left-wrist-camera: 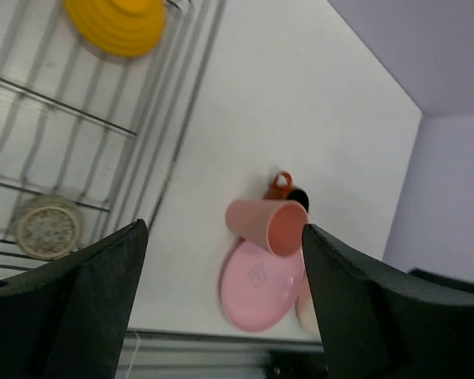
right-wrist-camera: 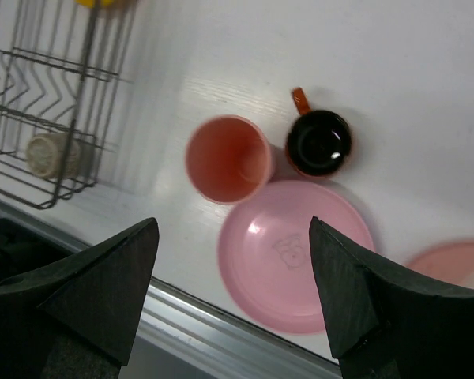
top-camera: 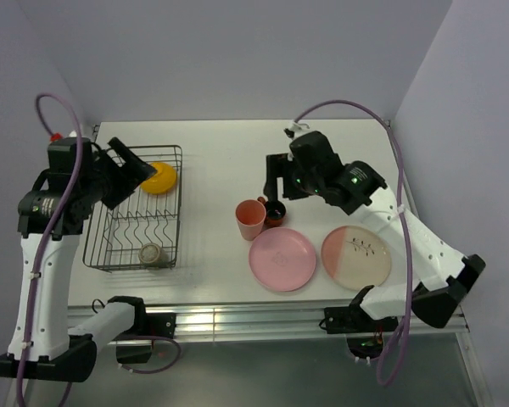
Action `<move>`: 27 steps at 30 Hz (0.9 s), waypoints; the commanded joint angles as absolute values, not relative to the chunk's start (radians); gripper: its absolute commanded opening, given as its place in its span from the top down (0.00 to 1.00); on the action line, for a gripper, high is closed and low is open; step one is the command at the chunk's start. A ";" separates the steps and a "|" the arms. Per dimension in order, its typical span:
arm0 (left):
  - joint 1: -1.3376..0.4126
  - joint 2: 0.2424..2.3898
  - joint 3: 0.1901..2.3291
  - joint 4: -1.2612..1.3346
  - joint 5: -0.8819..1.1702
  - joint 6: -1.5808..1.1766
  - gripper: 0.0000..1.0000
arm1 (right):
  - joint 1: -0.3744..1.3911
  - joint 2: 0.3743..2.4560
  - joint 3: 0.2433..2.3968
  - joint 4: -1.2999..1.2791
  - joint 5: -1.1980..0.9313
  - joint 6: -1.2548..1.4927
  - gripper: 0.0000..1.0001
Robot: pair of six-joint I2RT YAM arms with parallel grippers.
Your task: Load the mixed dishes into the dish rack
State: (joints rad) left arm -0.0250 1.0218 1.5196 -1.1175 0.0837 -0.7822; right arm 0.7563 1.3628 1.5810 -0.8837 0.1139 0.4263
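Above the pink tumbler (top-camera: 250,219), the right tool (right-wrist-camera: 233,237), wide open, downturned.

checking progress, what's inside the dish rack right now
Inside the dish rack: a yellow bowl at the far right corner and a small speckled cup near the front edge. The left arm covers the far left part, so anything there cannot be seen.

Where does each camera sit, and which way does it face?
Top external: fixed above and behind the arms, looking down on the white table; both arms show.
Left wrist: on the left arm over the grey wire dish rack, facing the pink tumbler; its open jaws show.
Right wrist: above the tumbler, dark red-brown cup and plain pink plate, looking down; its open jaws show.
Shared: all see rack, tumbler, plate.
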 commanded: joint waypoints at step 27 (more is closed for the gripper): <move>-0.499 1.167 1.536 -0.959 0.066 -0.891 0.14 | 0.454 1.644 1.284 -0.732 -0.066 0.436 0.33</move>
